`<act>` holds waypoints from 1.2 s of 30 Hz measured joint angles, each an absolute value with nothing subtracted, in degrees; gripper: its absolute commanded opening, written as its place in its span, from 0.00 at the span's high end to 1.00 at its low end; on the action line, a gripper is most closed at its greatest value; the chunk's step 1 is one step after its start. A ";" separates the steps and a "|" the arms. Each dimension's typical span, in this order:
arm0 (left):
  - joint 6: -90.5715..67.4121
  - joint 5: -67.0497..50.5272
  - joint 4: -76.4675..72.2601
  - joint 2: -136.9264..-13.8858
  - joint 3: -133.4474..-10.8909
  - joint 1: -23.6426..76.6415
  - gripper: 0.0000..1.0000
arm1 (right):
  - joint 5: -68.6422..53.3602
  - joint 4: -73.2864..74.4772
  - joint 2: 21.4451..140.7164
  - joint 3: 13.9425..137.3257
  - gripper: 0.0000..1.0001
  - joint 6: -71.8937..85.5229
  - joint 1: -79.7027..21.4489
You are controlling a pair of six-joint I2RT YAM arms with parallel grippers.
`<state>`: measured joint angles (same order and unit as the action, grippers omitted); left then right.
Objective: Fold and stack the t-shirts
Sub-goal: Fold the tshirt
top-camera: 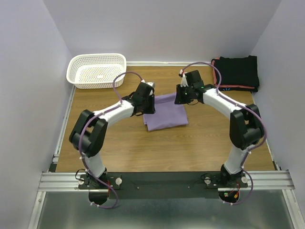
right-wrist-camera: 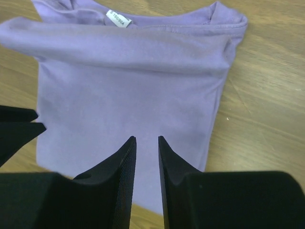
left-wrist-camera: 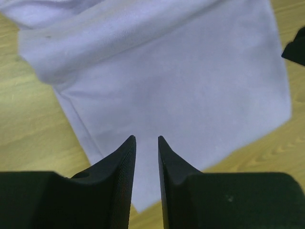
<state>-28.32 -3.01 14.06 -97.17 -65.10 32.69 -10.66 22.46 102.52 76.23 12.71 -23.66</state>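
The left jaws, slightly parted and empty, hover over the left side of the folded light-purple soft cloth t-shirt [top-camera: 166,114], which lies flat on the wooden worktop [top-camera: 190,148] under both jaws. The right jaws, equally parted and empty, hover over its right side.

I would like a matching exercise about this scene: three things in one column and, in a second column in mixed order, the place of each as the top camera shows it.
Things:
1. white mesh basket
2. lavender t-shirt
3. black t-shirts

Places:
A. far right corner, folded in a pile
B. the middle, lying flat between the two arms
C. far left corner

Pairs: 1-C; 2-B; 3-A
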 measured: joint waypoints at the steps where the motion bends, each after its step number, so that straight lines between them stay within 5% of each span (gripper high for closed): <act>1: -28.21 -2.96 14.48 -99.63 -66.50 32.47 0.68 | -10.85 22.37 103.59 76.51 0.69 12.47 -23.62; 9: -26.65 -2.92 14.70 -115.63 -83.07 26.98 0.68 | -13.98 20.43 118.93 87.77 0.68 12.01 -20.91; 20: -26.24 -3.79 12.86 -119.98 -89.38 21.71 0.37 | -20.67 16.97 124.29 96.42 0.62 17.50 -14.22; 25: -28.60 -6.04 6.66 -107.48 -77.28 21.74 0.38 | -28.47 10.87 119.85 90.50 0.61 21.54 -14.57; 29: -30.52 -8.71 -0.21 -99.70 -70.50 21.76 0.49 | -34.65 5.82 118.50 87.11 0.60 24.47 -14.70; 36: -31.83 -13.04 -7.42 -109.12 -71.81 21.45 0.62 | -41.04 -0.62 122.85 87.61 0.60 27.92 -14.26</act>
<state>-31.83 -13.04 -7.42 -109.12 -71.81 21.45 -41.04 -0.62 122.85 87.61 27.92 -14.26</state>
